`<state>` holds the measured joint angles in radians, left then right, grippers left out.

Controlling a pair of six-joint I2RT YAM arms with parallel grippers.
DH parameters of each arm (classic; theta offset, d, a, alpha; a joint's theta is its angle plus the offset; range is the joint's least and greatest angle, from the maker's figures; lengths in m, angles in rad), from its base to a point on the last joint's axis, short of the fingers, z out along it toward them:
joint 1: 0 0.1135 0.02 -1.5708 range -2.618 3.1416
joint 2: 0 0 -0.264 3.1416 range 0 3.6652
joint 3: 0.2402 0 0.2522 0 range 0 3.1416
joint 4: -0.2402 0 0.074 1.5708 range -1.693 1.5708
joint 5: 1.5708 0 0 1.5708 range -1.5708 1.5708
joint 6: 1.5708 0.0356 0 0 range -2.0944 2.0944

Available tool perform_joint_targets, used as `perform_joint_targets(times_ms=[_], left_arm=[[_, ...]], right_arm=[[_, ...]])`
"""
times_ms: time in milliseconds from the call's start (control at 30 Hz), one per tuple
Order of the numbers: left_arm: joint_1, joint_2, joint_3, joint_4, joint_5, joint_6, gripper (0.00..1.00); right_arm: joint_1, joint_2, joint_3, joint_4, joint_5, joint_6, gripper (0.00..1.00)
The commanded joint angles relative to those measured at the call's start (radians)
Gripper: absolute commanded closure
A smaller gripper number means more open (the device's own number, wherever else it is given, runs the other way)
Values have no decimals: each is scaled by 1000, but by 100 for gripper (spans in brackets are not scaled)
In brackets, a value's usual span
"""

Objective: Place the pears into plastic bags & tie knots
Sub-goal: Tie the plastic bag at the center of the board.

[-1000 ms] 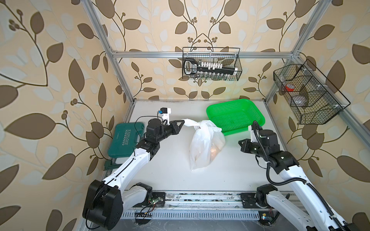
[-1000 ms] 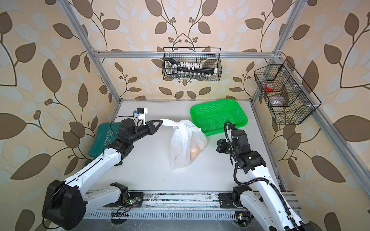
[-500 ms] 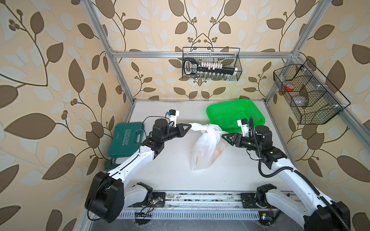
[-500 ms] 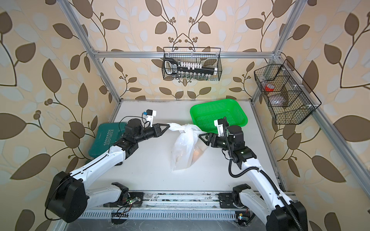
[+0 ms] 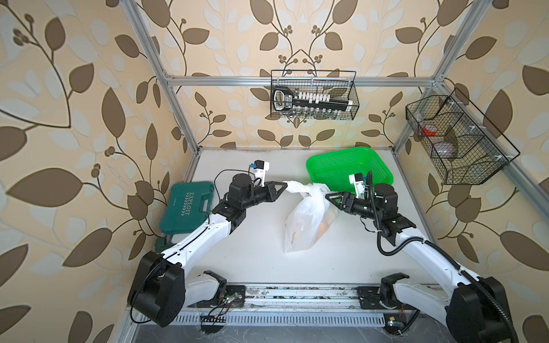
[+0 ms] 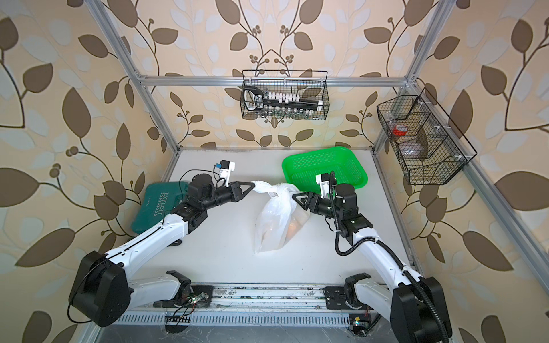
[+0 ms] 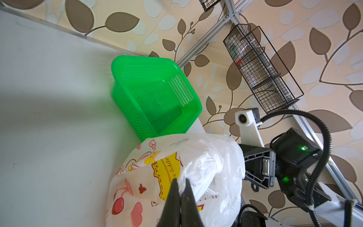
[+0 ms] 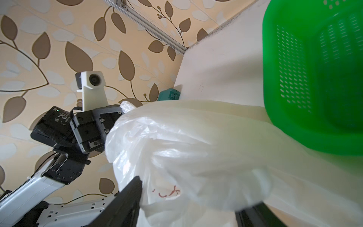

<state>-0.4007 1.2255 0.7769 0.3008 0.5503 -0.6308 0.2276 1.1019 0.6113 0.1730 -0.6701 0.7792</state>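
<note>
Nearest, the thin translucent white plastic bag with cartoon prints (image 5: 301, 230) is rested mid-table on the white tabletop (image 5: 252, 255). The orange-yellow pears (image 5: 323, 228) are made out dimly through it, though their number cannot be told. Just beyond, the twisted white handle knot (image 5: 307, 191) is flanked by both grippers. The left gripper (image 5: 284, 184) is clenched on one handle end. The right gripper (image 5: 328, 196) is spread wide, and loose bag plastic is seen between its fingers (image 8: 129, 196). Farther back, a green perforated plastic basket (image 5: 338, 169) is set just behind the bag. A dark green plastic tool case (image 5: 187, 205) is laid well apart on the left.
</note>
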Motion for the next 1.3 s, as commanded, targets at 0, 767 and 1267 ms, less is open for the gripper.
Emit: perform_joint_targets(times_ms=[0,767,1267], left_arm=[[-10,-3,39,27,22,22,100],[-14,-1,5,120,44,-30,45],[-132,98,62,211,16,-36,28]], right_arm=[[-8,21,-15,75,18,39,28],[-43,31,-25,218,-40,169,100],[-43,30,-30,218,-39,169,100]])
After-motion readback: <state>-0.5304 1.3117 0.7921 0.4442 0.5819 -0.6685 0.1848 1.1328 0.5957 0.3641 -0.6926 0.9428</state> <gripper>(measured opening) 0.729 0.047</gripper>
